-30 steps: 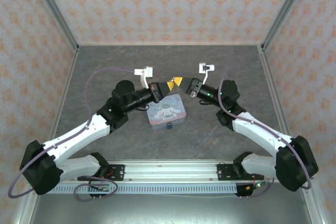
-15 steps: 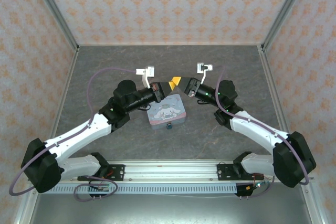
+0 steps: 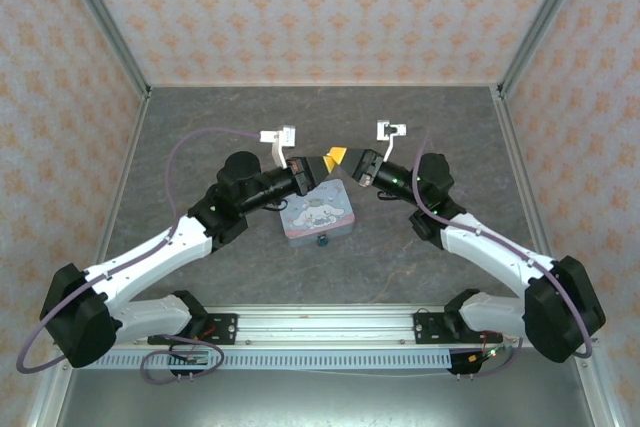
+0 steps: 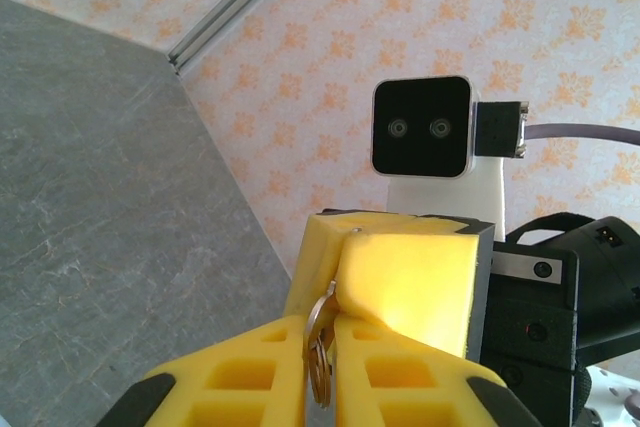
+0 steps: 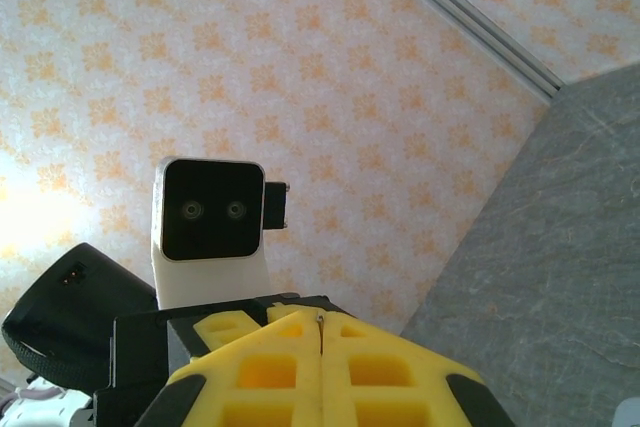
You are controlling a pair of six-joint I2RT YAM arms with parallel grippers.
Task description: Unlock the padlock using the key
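Right gripper (image 5: 320,325) clenched since earlier; left wrist view shows left gripper (image 4: 320,327) pinching key (image 4: 318,372).

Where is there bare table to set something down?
Bare table: far strip below the back wall, and patches along both side walls. Crowded: centre, where left gripper and right gripper meet by the tin, padlock beside it.

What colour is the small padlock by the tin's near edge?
Dark teal-blue, with a small metallic part; the padlock shows best in the top external view.
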